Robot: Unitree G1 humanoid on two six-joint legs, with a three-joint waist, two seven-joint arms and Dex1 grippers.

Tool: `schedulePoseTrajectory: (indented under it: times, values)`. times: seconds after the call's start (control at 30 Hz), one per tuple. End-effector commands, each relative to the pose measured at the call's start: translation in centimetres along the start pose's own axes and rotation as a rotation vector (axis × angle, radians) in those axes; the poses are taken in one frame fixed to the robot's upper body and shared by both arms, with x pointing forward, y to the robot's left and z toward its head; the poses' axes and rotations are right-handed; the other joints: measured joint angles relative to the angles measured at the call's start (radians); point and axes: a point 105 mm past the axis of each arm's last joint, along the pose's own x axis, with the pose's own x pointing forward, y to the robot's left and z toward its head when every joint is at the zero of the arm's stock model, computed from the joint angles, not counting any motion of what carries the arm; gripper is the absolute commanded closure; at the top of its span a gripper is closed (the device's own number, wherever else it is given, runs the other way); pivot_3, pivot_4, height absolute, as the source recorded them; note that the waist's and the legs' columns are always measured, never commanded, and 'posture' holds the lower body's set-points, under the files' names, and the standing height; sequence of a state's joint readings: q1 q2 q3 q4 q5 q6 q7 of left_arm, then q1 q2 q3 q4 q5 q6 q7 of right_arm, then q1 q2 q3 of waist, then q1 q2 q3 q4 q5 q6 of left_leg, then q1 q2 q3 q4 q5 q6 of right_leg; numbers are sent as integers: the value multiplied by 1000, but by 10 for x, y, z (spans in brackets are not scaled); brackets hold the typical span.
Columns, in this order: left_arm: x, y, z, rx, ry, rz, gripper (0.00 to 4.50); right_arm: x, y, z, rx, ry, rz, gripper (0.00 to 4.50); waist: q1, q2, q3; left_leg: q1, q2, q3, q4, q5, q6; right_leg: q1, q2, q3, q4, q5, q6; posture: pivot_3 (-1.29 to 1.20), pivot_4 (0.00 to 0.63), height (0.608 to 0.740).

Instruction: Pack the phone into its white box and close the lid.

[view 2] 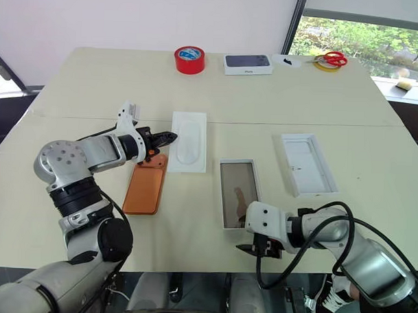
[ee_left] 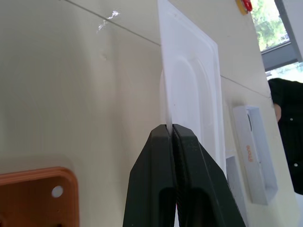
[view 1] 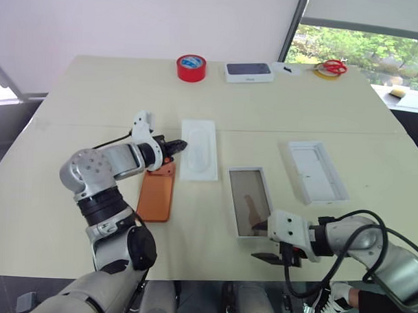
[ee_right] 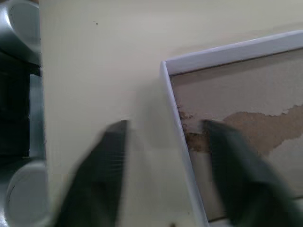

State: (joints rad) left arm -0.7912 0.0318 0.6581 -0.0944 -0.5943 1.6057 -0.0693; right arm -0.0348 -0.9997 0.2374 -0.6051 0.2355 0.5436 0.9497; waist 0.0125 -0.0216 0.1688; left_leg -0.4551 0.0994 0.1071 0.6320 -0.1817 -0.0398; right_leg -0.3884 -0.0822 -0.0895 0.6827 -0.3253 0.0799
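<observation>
This is looking like an office or lab room set up for robot trials: a wide cream table is standing against a plain white wall, with a large window giving onto green trees. Odd supplies are lying along the far edge (a red tape roll, red-handled scissors), and a person's dark sleeve is showing nearby.

Phone back-up left of white box, lid to its right, L fingers shut
</observation>
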Motion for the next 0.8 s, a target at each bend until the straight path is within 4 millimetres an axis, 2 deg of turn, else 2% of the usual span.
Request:
schedulePoseTrajectory:
  times: [0.03,0.07,0.1,0.3,0.5,0.73,0.77,0.8]
  values:
    - [-6,-9,7,36,-32,-30,4500,1,-9,7,-52,-16,-33,3881,0,0,0,0,0,0,0,0,0,0,0,0,0,0,0,0,150,730]
    - [-6,-8,8,31,-38,-27,4500,1,-10,7,-56,-17,-31,4330,1,0,0,0,0,0,0,0,0,0,0,0,0,0,0,0,150,730]
    - [-8,-8,10,26,-47,-25,4500,1,-11,8,-64,-19,-28,4425,0,0,0,0,0,0,0,0,0,0,0,0,0,0,0,0,150,730]
    - [-14,-2,23,-8,-98,-8,4500,11,-22,21,-137,-47,-27,4425,-3,0,0,0,0,0,0,0,0,0,0,0,0,0,0,0,150,730]
    - [-20,-1,40,-14,-142,-10,4500,40,-49,43,-231,-72,-39,4425,-3,0,0,0,0,0,0,2,-4,0,0,0,0,0,0,0,150,730]
    - [-14,-8,35,-3,-122,-26,4500,57,-69,65,-227,-119,-50,4425,1,0,0,0,0,0,0,3,-5,0,0,0,0,0,0,0,150,730]
    - [-13,-9,33,-3,-118,-29,4500,57,-70,66,-223,-124,-49,3890,1,0,0,0,0,0,0,3,-5,0,0,0,0,0,0,0,150,730]
    - [-12,-10,32,-3,-113,-33,4500,56,-71,67,-219,-130,-53,3623,1,0,0,0,0,0,0,3,-5,0,0,0,0,0,0,0,150,730]
